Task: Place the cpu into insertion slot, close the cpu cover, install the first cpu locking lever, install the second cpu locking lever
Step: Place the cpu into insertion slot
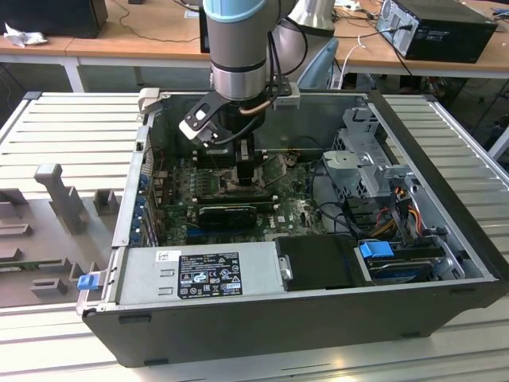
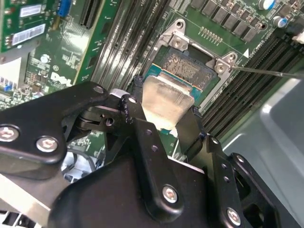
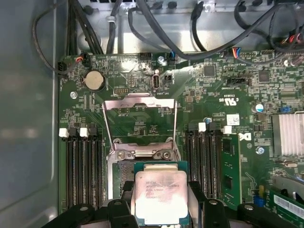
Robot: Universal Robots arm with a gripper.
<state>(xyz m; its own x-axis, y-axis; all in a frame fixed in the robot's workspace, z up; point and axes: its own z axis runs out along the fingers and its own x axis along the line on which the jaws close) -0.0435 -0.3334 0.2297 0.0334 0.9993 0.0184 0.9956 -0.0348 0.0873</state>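
Placement is in hand: the cpu (image 3: pixel 160 197) is clamped at its edges by the gripper (image 3: pixel 160 211) and held over the insertion slot (image 2: pixel 187 66), not yet seated. The cpu cover (image 3: pixel 140 101) is seen standing open. Square alignment is judged needed before release.

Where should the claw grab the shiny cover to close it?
Probably at the cover's free edge, the bar farthest from its hinge, coming from above. The cover is flipped open off the slot, so that thin bar is bare. The claw is shut on the cpu.
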